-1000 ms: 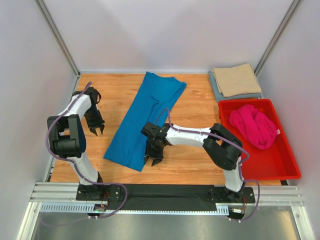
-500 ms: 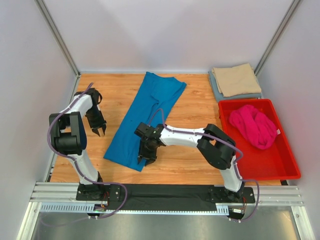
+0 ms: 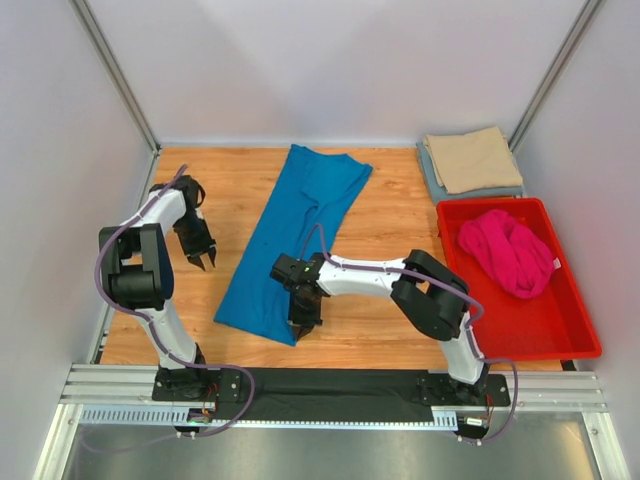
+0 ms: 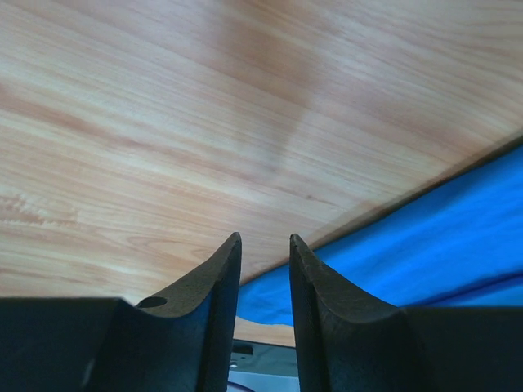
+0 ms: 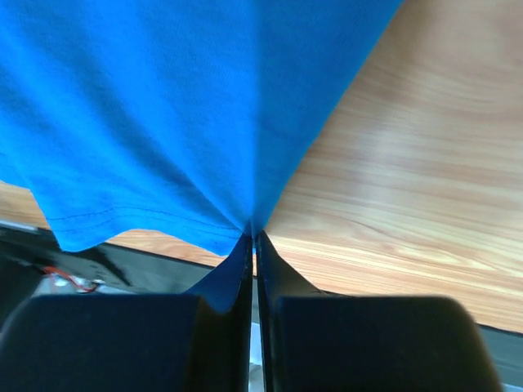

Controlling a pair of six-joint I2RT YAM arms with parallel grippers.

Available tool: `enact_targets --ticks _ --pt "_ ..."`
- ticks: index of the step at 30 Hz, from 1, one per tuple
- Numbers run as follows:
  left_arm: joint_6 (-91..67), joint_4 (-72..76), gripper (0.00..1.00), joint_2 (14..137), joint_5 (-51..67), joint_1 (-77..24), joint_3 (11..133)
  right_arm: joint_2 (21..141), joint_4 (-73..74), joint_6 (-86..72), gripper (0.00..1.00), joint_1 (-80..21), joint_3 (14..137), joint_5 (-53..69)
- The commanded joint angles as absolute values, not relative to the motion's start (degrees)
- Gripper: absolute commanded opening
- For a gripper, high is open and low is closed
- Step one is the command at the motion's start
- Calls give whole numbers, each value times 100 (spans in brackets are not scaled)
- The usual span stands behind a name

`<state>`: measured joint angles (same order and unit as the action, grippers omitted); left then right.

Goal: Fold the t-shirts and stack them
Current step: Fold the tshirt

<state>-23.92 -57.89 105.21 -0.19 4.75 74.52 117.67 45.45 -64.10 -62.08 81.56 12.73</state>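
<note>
The bright blue t-shirt [image 3: 300, 220] lies folded into a long strip, running diagonally across the middle of the wooden table [image 3: 390, 220] in the top view. The right hand [image 3: 305, 322] sits at its near corner and the left hand [image 3: 205, 262] hangs just beside its left edge. The tan t-shirt [image 3: 472, 158] rests folded on the grey-blue t-shirt [image 3: 432, 178] at the far right, and the magenta t-shirt [image 3: 505, 250] lies bunched in the red bin [image 3: 520, 340]. In the left wrist view, the left hand [image 4: 265, 241] is slightly spread and empty over bare table [image 4: 204, 122], blue cloth [image 4: 441, 237] nearby. In the right wrist view, the right hand [image 5: 253, 237] is pressed together, pinching the shirt's hem [image 5: 163, 106].
</note>
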Motion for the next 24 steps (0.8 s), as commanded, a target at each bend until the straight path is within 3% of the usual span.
enact_targets --ticks 1,15,24 --pt "-2285 -5581 38 10231 562 291 7374 11287 5185 -6074 0 -6152 7841 731" --pt "-2241 -5608 39 10090 1485 -633 7418 9766 5941 -5573 2 -5977 6249 35" --pt "-2206 -5537 40 10098 1749 -659 7443 9597 6812 -4685 24 -5468 7636 -545"
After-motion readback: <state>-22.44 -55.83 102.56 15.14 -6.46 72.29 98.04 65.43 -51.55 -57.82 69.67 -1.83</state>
